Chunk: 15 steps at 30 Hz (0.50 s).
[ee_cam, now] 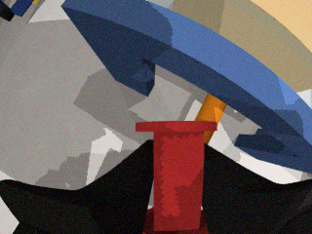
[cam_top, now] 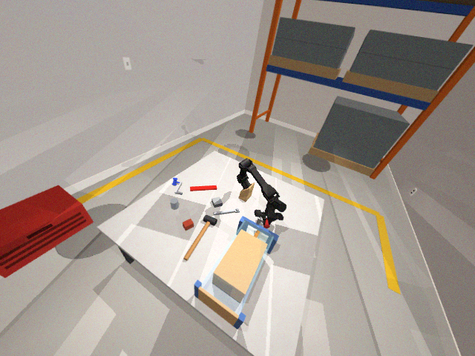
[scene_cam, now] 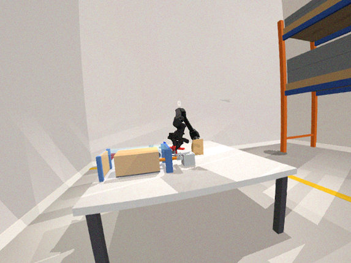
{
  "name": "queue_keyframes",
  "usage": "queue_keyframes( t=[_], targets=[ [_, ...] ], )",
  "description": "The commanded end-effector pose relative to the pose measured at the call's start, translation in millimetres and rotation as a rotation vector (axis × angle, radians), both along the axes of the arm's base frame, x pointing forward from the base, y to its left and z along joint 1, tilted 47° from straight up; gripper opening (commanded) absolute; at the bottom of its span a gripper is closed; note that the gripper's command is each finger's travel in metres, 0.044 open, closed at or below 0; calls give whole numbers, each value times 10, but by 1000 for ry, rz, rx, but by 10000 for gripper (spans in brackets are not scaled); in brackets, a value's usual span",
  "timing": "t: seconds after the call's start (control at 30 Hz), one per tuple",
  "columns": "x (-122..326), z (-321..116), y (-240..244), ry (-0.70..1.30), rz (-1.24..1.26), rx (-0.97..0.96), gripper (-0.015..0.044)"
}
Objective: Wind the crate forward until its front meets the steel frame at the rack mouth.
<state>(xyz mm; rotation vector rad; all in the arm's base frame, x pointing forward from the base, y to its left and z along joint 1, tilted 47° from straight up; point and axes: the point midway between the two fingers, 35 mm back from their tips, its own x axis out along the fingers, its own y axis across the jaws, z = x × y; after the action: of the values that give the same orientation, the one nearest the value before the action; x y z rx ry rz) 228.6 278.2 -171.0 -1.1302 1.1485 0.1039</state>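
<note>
My gripper (cam_top: pixel 267 220) (scene_cam: pixel 176 147) (ee_cam: pixel 173 146) is shut on the red grip of the winch handle (cam_top: pixel 266 224) (ee_cam: pixel 178 195), just outside the mouth of the rack. The grey winch (scene_cam: pixel 188 159) shows in the exterior view beside the handle; the key and the hole are hidden, so I cannot tell whether the key is seated. An orange strap (cam_top: pixel 257 233) (scene_cam: pixel 162 159) (ee_cam: pixel 211 113) runs through the blue frame (cam_top: pixel 251 222) (scene_cam: pixel 168 162) (ee_cam: pixel 219 54) to the tan crate (cam_top: pixel 243 256) (scene_cam: pixel 137 162). The crate looks flat, with a gap between its front and the frame.
A wooden block (cam_top: pixel 246 192) (scene_cam: pixel 197 146) stands by the arm. A wrench (cam_top: pixel 227 211), a hammer (cam_top: pixel 197 239), a red bar (cam_top: pixel 202 188), a grey block (cam_top: pixel 217 202), a grey cylinder (cam_top: pixel 174 203) and a red block (cam_top: pixel 188 224) lie across the bench from my gripper.
</note>
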Motion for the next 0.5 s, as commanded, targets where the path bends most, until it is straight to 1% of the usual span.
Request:
queue_keyframes(
  t=[0.0, 0.47],
  targets=[
    [-156, -177, 165, 38, 4, 45, 0],
    [-296, -282, 252, 39, 4, 46, 0]
  ],
)
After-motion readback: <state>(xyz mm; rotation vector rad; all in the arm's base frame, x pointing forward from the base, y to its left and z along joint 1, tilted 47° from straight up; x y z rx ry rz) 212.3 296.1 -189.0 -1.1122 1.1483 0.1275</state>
